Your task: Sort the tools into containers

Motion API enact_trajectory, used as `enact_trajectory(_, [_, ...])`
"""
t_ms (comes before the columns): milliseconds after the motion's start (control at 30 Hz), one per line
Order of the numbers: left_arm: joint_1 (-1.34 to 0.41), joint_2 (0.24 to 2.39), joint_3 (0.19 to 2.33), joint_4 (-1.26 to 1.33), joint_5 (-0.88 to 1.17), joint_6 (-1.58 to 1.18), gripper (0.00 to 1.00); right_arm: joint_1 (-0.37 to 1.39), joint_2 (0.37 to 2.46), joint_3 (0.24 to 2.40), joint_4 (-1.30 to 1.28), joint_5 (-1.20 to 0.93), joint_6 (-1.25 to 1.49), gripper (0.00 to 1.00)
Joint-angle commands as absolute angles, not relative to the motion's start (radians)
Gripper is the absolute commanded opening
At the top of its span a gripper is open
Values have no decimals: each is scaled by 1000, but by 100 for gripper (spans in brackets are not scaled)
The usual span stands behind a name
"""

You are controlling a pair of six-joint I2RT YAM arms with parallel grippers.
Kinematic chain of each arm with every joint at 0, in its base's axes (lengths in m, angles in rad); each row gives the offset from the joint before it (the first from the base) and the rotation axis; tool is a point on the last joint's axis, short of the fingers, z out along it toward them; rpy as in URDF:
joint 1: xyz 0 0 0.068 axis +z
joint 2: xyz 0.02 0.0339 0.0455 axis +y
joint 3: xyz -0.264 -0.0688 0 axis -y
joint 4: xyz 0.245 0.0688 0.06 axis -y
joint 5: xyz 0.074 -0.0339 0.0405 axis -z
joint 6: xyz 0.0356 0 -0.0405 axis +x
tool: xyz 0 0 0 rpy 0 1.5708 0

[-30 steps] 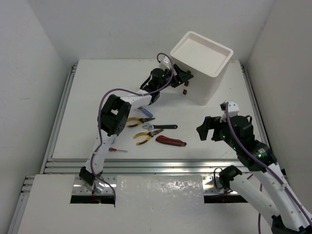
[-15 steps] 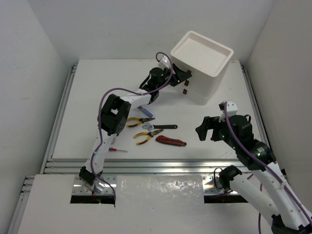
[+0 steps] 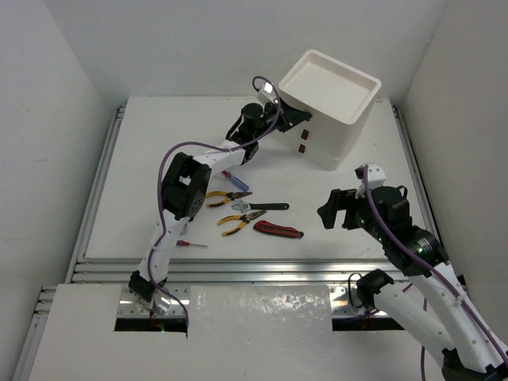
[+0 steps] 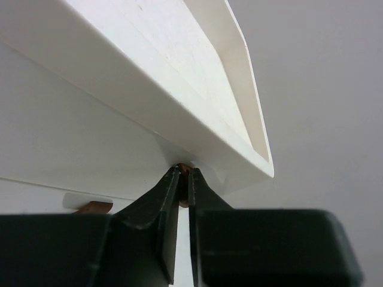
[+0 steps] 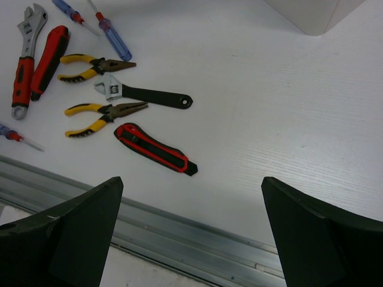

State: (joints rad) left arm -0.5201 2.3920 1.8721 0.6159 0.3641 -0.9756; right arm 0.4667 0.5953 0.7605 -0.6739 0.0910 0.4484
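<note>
Left gripper (image 4: 184, 179) pinches a drawer tab (image 4: 185, 168) (white table (image 3: 159, 151), white walls (image 3: 198, 40)).

I count three screwdrivers (image 5: 114, 37) (image 5: 67, 11) (image 5: 11, 134), two yellow-handled pliers (image 5: 90, 63) (image 5: 103, 113), two red-and-black utility knives (image 5: 49, 51) (image 5: 154, 148), two adjustable wrenches, one red-handled (image 5: 23, 66) and one black-handled (image 5: 149, 95), and a single white drawer unit (image 3: 333, 135) with three dark red tabs (image 4: 184, 170) (image 3: 302, 135) (image 3: 302, 148).

black-handled wrench (image 5: 143, 94): centre-left, head between the two yellow pliers (image 5: 99, 63)
utility knife (image 5: 154, 147): 6 o'clock of that wrench
drawer unit (image 5: 311, 12): 1 o'clock corner
right gripper (image 5: 190, 179): jaws wide apart
</note>
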Motion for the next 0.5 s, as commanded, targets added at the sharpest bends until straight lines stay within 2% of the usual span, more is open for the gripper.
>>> enact_trajectory(0, [-508, 2384, 1921, 706, 367, -976, 6, 465, 601, 761, -629, 77, 445, 99])
enact_trajectory(67, [-505, 2384, 1921, 700, 371, -976, 0, 465, 601, 759, -629, 75, 445, 99])
enact_trajectory(200, [-497, 2341, 1850, 718, 370, -971, 0, 466, 601, 759, -627, 74, 446, 99])
enact_trajectory(467, [-459, 2154, 1519, 834, 370, -971, 0, 465, 597, 752, -620, 69, 453, 99])
